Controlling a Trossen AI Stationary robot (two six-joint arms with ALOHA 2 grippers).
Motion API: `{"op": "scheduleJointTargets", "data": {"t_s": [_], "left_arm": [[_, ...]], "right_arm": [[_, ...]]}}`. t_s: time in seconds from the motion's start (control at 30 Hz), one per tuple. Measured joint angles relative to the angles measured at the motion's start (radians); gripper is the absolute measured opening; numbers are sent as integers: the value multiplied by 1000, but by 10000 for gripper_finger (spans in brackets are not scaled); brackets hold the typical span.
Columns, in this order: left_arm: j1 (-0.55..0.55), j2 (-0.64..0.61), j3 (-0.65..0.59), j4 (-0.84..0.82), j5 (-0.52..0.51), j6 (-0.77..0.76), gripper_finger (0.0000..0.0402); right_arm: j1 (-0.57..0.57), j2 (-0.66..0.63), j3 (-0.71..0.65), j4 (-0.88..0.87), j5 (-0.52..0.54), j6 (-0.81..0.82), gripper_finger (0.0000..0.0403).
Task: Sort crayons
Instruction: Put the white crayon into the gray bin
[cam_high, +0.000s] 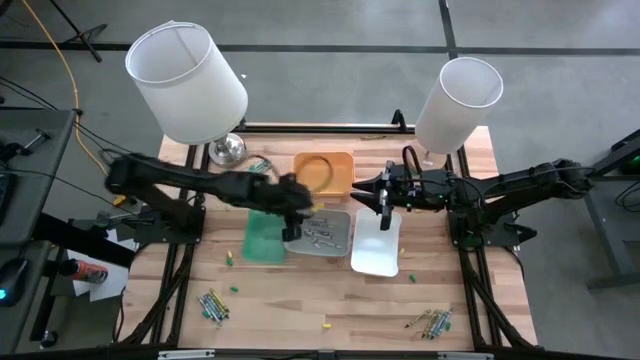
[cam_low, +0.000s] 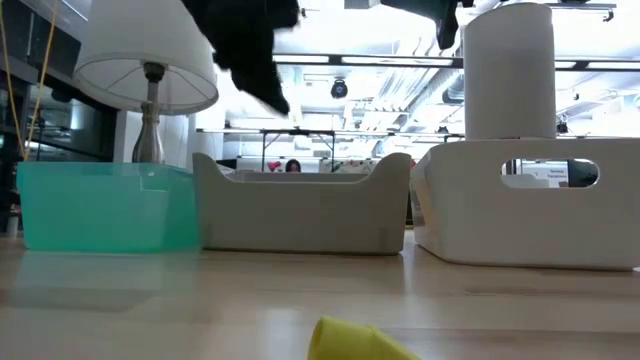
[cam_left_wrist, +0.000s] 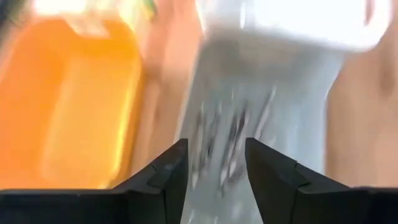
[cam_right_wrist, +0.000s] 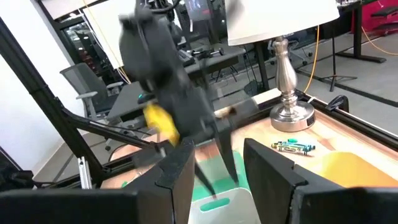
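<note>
Four trays stand mid-table: orange (cam_high: 323, 172), green (cam_high: 262, 238), grey (cam_high: 325, 232) and white (cam_high: 378, 250). Several metal pieces (cam_high: 320, 237) lie in the grey tray and show blurred in the left wrist view (cam_left_wrist: 230, 134). My left gripper (cam_high: 292, 226) hangs open and empty above the grey tray's left edge (cam_left_wrist: 216, 146). My right gripper (cam_high: 383, 207) hangs open and empty above the white tray's far end (cam_right_wrist: 217, 149). Crayon bundles lie at the front left (cam_high: 213, 305), the front right (cam_high: 432, 322) and by the lamp (cam_high: 262, 165).
Two white-shaded lamps stand at the far left (cam_high: 188, 80) and far right (cam_high: 457, 100) of the table. Single plastic pieces lie on the wood in front of the trays: a yellow one (cam_high: 326, 325), which also shows in the low view (cam_low: 350, 340), and a green one (cam_high: 234, 289).
</note>
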Motion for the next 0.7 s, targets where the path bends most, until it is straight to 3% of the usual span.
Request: {"op": "scheduleJointTargets", "data": {"t_s": [0.17,0.33,0.5,0.7], "left_arm": [[-33,-252,-215,361,-23,-90,130],[-63,-427,-410,672,-18,-207,127],[-69,-533,-513,770,-27,-271,127],[-69,-560,-523,775,-62,-262,127]], "right_arm": [[0,0,0,5,0,4,133],[0,0,0,19,0,7,133],[0,0,0,28,-7,8,133],[0,0,0,31,-8,4,133]]}}
